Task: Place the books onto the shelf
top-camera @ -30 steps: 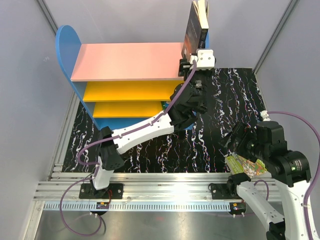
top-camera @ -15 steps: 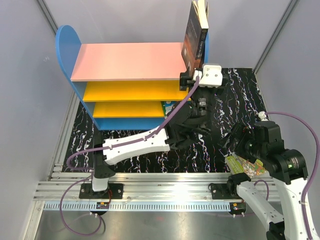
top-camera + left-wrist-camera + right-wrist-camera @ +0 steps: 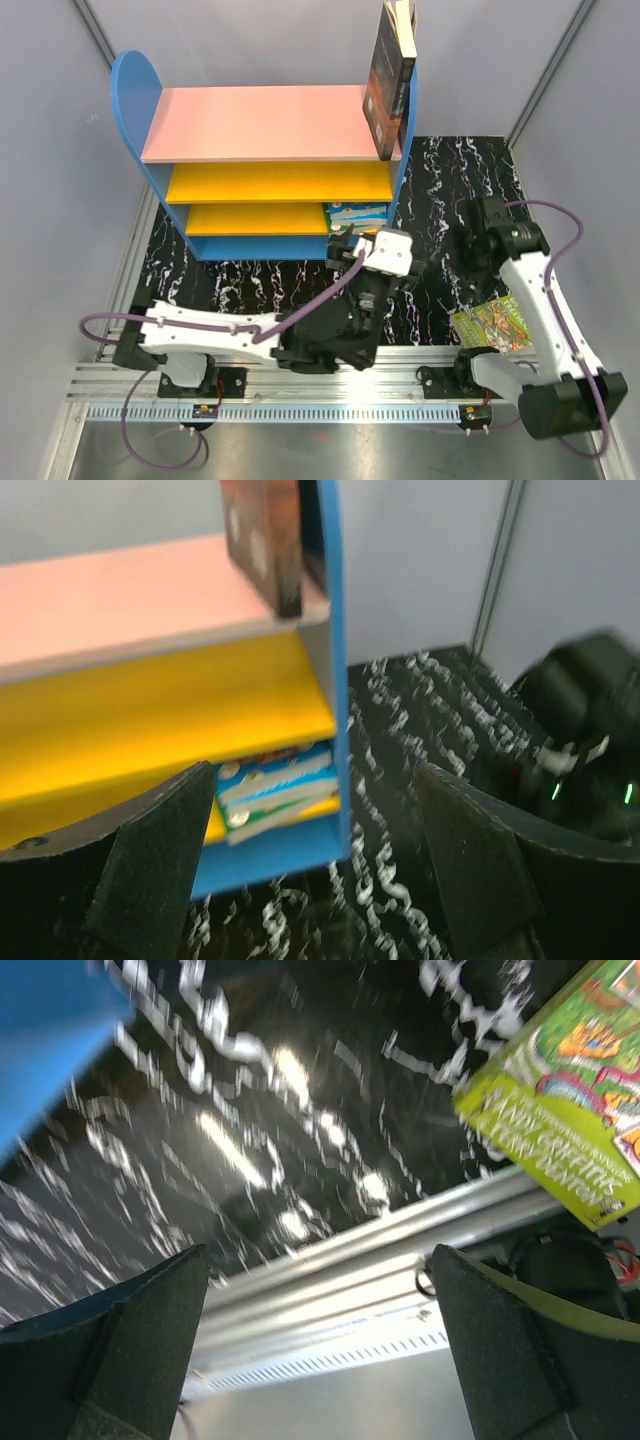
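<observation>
Lime-green book (image 3: 495, 322) is seen flat at the near-right corner of the mat (image 3: 440, 180), long axis slanted, base-side of the right gripper (image 3: 483, 228), which is nearer than the left gripper (image 3: 310, 810); both sets of jaws are spread, nothing held.

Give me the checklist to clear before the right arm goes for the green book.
1. Dark book upright on top of the shelf: ok.
2. Left fingers open, empty: ok.
3. Right fingers open, empty: ok.
4. Green book flat at the near edge of the mat: ok.
5. Right fingers centred over the green book: not ok, it lies off to one side.
</observation>
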Tool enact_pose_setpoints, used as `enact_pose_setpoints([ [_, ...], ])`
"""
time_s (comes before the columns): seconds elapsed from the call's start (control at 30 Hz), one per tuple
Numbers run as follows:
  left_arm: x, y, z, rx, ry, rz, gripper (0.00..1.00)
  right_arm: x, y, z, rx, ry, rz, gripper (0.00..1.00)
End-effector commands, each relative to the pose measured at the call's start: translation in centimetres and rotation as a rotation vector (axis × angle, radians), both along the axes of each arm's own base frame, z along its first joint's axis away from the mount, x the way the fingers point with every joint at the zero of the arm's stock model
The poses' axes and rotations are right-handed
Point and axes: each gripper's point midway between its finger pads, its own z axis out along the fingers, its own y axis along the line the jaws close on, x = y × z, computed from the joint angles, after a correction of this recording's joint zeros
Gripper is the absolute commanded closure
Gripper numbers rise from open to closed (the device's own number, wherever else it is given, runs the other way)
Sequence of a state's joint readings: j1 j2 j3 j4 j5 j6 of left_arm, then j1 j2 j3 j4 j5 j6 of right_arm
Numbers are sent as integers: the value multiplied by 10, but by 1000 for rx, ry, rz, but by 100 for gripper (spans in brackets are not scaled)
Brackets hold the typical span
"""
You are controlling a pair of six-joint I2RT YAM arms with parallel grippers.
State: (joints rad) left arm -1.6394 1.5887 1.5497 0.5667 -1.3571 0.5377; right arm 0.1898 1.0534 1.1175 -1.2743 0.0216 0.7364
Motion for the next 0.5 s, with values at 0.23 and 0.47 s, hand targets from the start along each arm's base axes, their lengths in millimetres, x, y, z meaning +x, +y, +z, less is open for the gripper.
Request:
enact_pose_setpoints([
  [0.23,-24,85,-57,-205,292,-214,11,58,-134,-35,-151,90,-548,0],
  [0.47,-34,108,-104,-136,402,-271,9,62,-206,-55,-169,66,-810,1],
])
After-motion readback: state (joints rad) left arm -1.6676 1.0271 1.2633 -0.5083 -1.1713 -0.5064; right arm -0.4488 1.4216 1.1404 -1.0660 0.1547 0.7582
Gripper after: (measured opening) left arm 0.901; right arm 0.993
